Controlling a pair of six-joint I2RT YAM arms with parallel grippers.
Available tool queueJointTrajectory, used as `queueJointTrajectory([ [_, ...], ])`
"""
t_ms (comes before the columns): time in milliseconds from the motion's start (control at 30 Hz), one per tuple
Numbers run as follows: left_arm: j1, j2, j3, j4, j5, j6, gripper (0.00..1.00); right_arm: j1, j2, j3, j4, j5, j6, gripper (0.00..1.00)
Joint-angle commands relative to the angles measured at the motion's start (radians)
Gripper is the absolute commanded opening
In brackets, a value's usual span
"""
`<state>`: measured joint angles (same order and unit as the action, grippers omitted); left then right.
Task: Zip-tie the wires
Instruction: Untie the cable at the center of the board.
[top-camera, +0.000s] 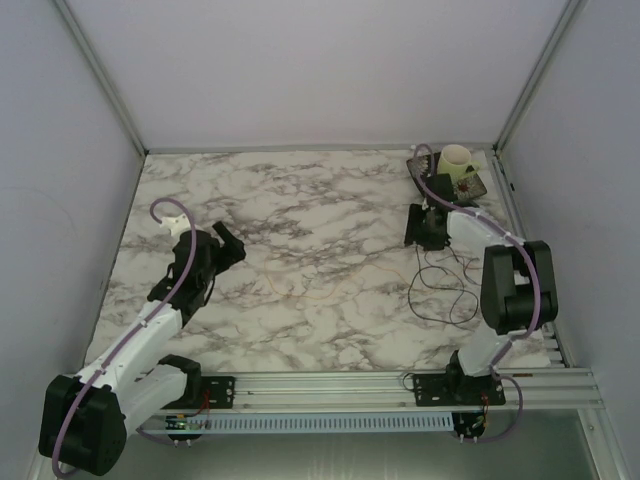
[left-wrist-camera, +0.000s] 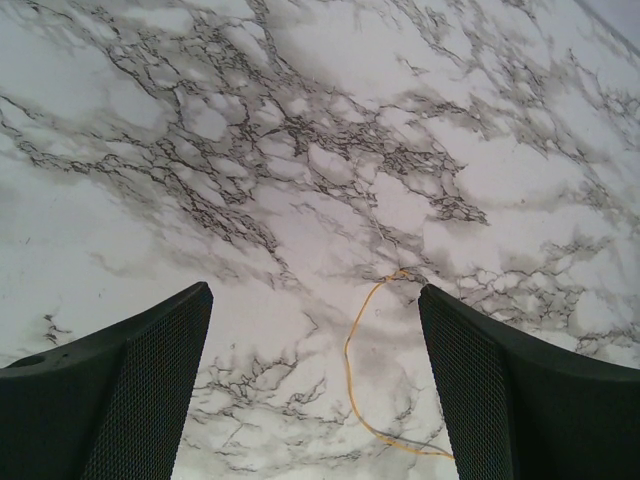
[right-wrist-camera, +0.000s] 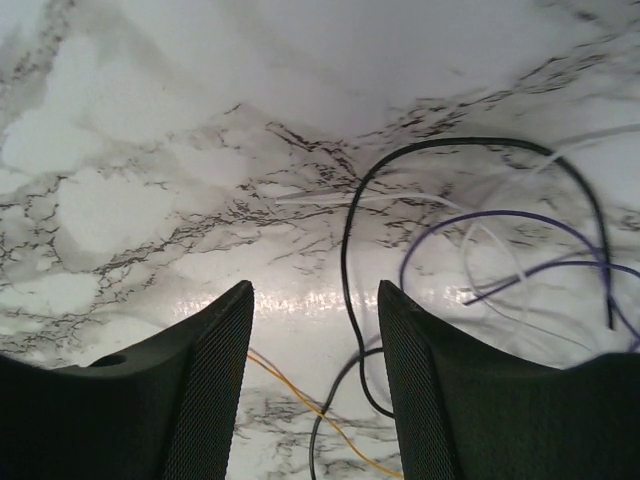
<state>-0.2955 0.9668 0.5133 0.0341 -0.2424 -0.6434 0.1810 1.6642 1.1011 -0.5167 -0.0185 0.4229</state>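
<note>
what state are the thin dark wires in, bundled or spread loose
Spread loose: the thin dark wires curl in separate open loops across the white marble table.

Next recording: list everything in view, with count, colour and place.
wires: several; black, purple, white; looped, right of centre
yellow wire: one; yellow; centre
cup: one; cream; far right corner
mat: one; dark, patterned; under the cup
table: one; white-grey marble; under everything
rail: one; silver; near edge
left gripper: one; black; open, aimed at the yellow wire
right gripper: one; black; half open, at the wires
</note>
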Motion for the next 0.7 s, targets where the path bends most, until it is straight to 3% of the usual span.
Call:
queueJointTrajectory([
  [0,-0.003,-0.007,-0.001,0.035,0.022,0.019,0.85,0.038,0.057,0.010,0.035,0.035,0.030,0.52],
  [233,-0.003,-0.021,0.006,0.031,0.042,0.022,0.83,0.055,0.092,-0.014,0.031,0.084,0.031,0.41],
  [500,-0.054,0.108,0.031,0.047,0.103,0.065,0.82,0.059,0.041,-0.027,0.012,0.105,0.017,0.03],
  [667,-0.104,0.233,0.060,0.098,0.093,0.092,0.77,0.058,-0.012,-0.024,-0.004,0.110,0.007,0.00],
])
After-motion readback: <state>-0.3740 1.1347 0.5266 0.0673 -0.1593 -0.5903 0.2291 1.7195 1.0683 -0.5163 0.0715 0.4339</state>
